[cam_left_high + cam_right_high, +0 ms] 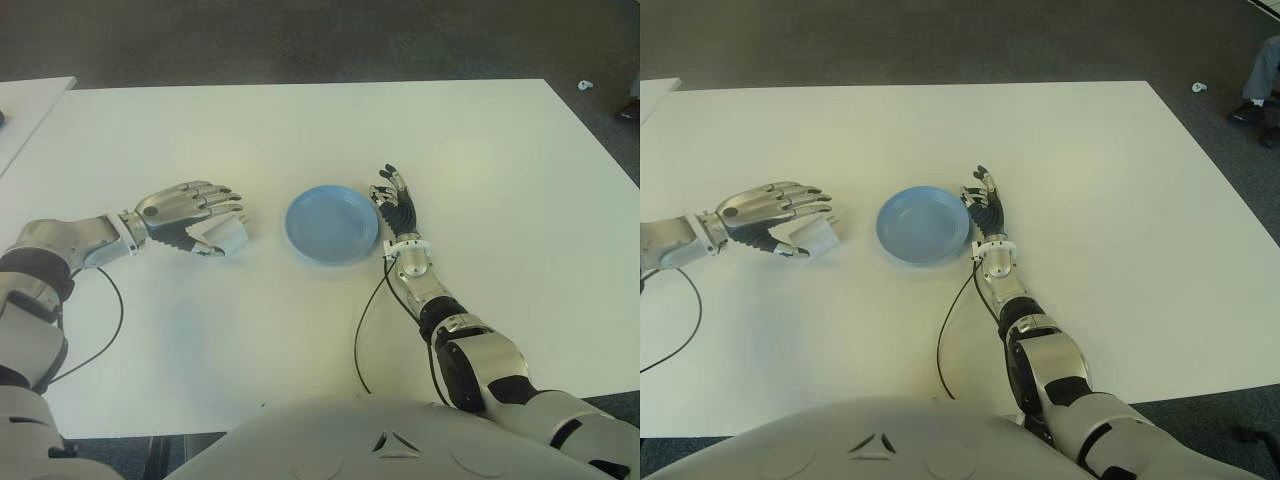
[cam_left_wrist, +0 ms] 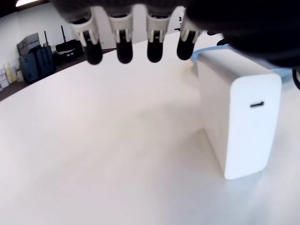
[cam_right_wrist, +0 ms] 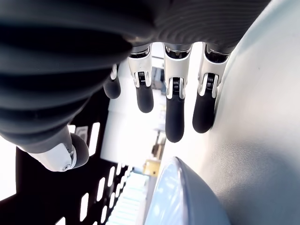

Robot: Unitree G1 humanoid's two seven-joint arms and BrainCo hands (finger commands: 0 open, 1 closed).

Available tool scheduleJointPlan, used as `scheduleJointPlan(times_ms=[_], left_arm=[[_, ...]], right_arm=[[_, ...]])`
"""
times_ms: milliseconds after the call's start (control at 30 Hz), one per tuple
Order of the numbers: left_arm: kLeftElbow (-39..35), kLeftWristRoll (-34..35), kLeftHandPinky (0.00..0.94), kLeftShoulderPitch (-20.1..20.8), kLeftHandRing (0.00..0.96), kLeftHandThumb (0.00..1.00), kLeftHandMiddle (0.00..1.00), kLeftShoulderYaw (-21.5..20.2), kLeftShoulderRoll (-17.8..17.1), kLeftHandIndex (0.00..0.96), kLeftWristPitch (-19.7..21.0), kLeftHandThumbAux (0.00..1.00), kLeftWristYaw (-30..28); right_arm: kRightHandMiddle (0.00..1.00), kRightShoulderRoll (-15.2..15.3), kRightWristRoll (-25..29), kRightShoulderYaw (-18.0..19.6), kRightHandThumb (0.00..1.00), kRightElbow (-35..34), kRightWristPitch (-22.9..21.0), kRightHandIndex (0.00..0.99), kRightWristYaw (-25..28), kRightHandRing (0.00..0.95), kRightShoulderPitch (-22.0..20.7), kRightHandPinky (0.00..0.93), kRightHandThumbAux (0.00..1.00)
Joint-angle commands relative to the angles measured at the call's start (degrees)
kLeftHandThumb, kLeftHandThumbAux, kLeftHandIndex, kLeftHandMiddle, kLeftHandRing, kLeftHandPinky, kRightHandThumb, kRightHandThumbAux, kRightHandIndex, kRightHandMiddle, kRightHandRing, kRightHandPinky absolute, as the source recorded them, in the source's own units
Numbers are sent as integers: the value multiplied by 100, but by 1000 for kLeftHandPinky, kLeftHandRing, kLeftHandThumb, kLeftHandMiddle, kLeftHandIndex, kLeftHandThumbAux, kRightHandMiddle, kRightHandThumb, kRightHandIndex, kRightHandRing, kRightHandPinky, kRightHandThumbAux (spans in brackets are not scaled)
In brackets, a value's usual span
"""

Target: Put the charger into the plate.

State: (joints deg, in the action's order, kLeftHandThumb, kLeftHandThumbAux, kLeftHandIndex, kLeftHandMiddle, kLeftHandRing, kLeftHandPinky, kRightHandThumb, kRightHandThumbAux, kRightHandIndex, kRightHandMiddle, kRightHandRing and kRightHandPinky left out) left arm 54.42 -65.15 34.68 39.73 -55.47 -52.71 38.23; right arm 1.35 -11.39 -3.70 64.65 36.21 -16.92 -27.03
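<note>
Both arms are showing silver-grey shells broken by black joint sections. The left hand is wearing metallic silver plating along its back and knuckles, with dark rubbery pads underneath; its fingertips are showing black caps below white segments. The right hand is looking mostly black and ribbed, ending in a white wrist band. A thin black cable is trailing from each forearm. The torso is showing as a pale grey curved shell.

One charger, one plate, two robot hands, two tables.
</note>
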Motion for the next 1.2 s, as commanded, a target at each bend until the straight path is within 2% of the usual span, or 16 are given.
scheduleJointPlan(times_ms=[33, 833, 1200], left_arm=[[-35, 34, 0, -142, 0, 347, 0, 18, -54, 0, -17, 117, -167], [-51, 77, 0, -414, 0, 350, 0, -15, -13, 0, 42, 131, -138], [7, 422, 0, -588, 0, 353, 0, -168, 54, 0, 41, 149, -317]], right_arm=[[164, -12, -51, -32, 0, 461, -360, 0, 17, 302, 758, 332, 531], [168, 13, -53, -43, 0, 436, -372, 0, 32, 308, 757, 350, 519], [156, 23, -28, -27, 0, 413, -380, 0, 81, 300, 770, 352, 521]])
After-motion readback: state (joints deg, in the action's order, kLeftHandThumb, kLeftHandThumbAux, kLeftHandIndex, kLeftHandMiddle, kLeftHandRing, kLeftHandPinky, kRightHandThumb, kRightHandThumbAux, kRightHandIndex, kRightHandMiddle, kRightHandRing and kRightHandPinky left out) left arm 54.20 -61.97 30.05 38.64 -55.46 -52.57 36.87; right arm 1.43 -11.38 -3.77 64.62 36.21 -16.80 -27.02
